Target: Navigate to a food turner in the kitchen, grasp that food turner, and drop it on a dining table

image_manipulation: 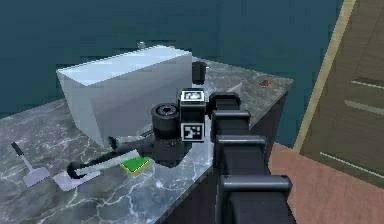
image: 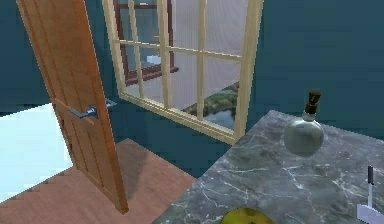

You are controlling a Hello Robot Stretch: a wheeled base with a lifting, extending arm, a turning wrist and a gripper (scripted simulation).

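Note:
On the grey marble counter (image_manipulation: pixel 120 195) lies a utensil with a flat pale head and a dark handle (image_manipulation: pixel 78 177), shaped like a food turner. A second small grey flat-headed utensil (image_manipulation: pixel 31 166) lies further left, and a small utensil (image: pixel 369 187) lies at the forward view's right edge. The dark arm (image_manipulation: pixel 245 170) rises from the bottom edge. My gripper (image_manipulation: pixel 125 146) reaches over the counter near the pale utensil's handle. With things lying on the counter behind its far end, I cannot tell whether it holds anything.
A white box (image_manipulation: pixel 125 82) stands on the counter behind the gripper, with a green flat thing (image_manipulation: pixel 135 165) in front. A round glass bottle (image: pixel 303 132) stands on the counter (image: pixel 260 180). A wooden door (image: pixel 75 95), a window (image: pixel 180 60) and wood floor (image: pixel 100 190) lie ahead.

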